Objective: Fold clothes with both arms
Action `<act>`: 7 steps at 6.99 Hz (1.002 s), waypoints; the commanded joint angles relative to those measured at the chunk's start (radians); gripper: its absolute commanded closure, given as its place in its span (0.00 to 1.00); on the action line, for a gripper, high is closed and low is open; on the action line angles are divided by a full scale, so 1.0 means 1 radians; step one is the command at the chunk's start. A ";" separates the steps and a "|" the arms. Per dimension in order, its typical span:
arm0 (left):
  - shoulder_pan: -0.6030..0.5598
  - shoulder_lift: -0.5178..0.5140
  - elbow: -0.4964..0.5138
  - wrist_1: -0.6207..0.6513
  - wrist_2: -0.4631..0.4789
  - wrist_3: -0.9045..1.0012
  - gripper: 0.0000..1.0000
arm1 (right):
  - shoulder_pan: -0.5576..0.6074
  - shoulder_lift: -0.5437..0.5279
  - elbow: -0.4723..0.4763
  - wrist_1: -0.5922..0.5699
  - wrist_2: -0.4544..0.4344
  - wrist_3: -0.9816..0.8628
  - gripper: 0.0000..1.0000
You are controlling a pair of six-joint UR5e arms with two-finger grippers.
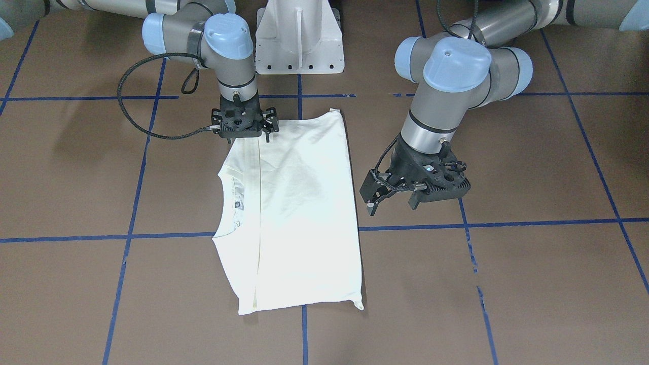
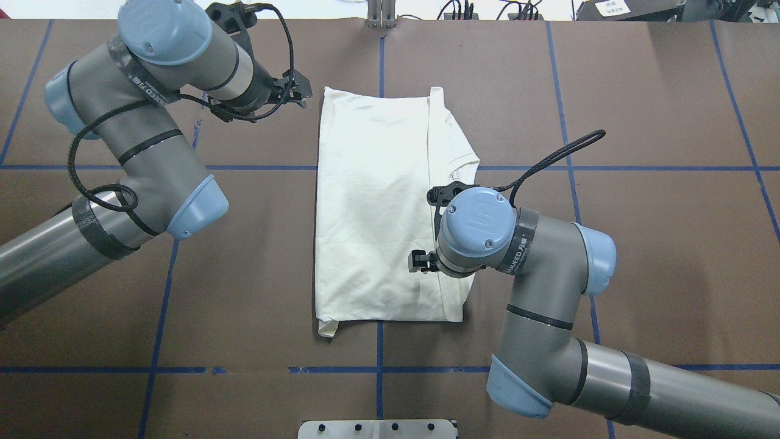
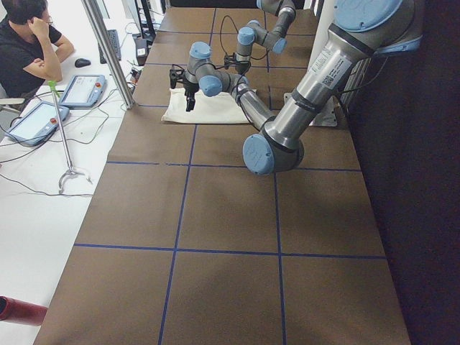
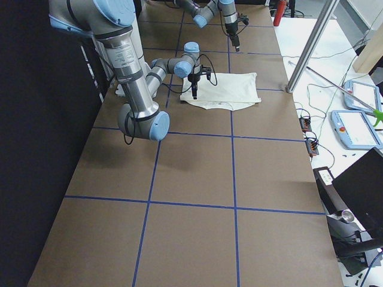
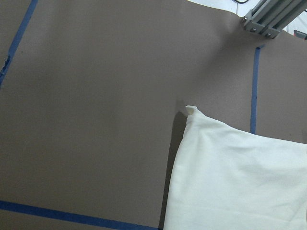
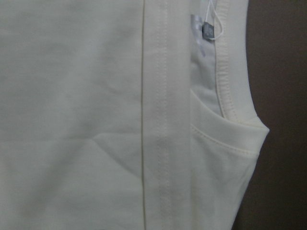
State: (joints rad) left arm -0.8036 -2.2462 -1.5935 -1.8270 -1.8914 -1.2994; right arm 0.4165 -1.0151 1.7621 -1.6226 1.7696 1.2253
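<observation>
Mid-fold, the folded cream fabric T-shirt [image 1: 304,213] lies flat beneath the black right claw [image 1: 245,126], which is open, and just beside the spread, empty left claw [image 1: 393,200]; next, probably, both pinch one end's corners.

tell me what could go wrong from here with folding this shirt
1. The right gripper hangs open over the shirt near the overlapped hem edge; a pinch there may catch only the top layer and peel the fold open.
2. The left gripper is off the cloth, over bare table; a one-sided pull would likely skew the rectangle.
3. A corner tab pokes out and may end up showing.
</observation>
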 commanded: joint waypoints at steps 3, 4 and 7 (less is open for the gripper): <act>0.004 0.002 0.000 -0.009 -0.002 -0.003 0.00 | -0.030 0.023 -0.050 -0.115 0.021 -0.020 0.00; 0.006 0.002 0.003 -0.011 -0.002 -0.003 0.00 | -0.031 0.023 -0.052 -0.117 0.027 -0.023 0.00; 0.007 0.002 0.004 -0.015 0.000 -0.004 0.00 | -0.030 0.015 -0.049 -0.120 0.037 -0.030 0.00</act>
State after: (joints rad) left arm -0.7973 -2.2449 -1.5904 -1.8411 -1.8926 -1.3037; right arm 0.3856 -0.9959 1.7121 -1.7407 1.8056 1.2001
